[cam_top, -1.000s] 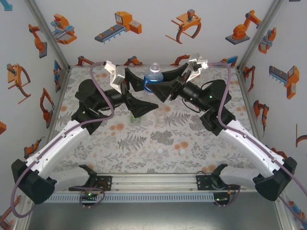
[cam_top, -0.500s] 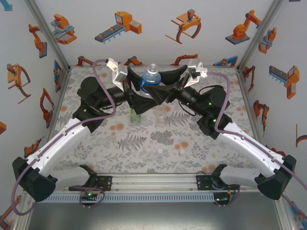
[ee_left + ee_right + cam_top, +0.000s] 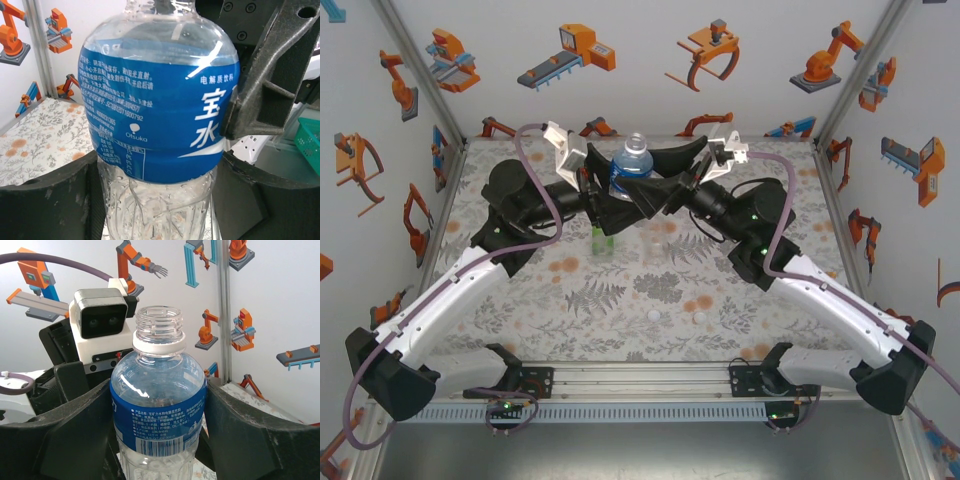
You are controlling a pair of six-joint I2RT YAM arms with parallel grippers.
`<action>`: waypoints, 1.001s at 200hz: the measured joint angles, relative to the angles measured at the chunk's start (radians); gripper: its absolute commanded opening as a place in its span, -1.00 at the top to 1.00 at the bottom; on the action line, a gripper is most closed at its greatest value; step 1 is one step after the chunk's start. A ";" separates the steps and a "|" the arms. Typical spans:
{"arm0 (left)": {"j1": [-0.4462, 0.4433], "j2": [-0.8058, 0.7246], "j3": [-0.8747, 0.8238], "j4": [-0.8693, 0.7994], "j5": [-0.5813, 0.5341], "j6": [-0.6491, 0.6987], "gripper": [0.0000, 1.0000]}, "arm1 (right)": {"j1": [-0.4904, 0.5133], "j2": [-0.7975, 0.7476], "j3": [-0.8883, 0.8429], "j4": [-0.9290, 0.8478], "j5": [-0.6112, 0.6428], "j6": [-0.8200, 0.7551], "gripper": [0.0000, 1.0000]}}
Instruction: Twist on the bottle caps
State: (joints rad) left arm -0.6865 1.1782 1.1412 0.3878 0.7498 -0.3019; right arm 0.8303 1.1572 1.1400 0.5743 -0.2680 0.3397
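- Your right fingers (image 3: 250,440) clamp the bottle (image 3: 157,405) at its label; the left fingers (image 3: 45,200) look clamped just below it.
- Hold it upright and free one arm for a cap (image 3: 653,314) on the bottle's near side.

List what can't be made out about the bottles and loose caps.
- Blue-label bottle base: top external, covered by left hand and right hand; wrist views, cut off at the bottom edge.
- Bottle caps: top external, too small to tell which side is up.
- Green-tinted bottle top: top external, under the left arm.
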 measured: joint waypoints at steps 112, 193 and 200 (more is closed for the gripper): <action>0.001 -0.009 0.000 -0.024 -0.001 0.047 0.24 | 0.009 0.001 0.008 -0.016 0.005 -0.003 -0.45; 0.125 -0.042 0.007 -0.250 -0.001 0.233 0.57 | 0.017 -0.097 0.013 -0.237 0.150 -0.039 -0.56; 0.142 -0.044 0.007 -0.269 -0.001 0.246 0.59 | 0.017 -0.110 0.014 -0.264 0.169 -0.042 -0.55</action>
State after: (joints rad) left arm -0.5449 1.1339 1.1484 0.1188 0.7486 -0.0555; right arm 0.8474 1.0470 1.1542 0.3107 -0.0994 0.2977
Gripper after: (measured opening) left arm 0.576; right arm 0.785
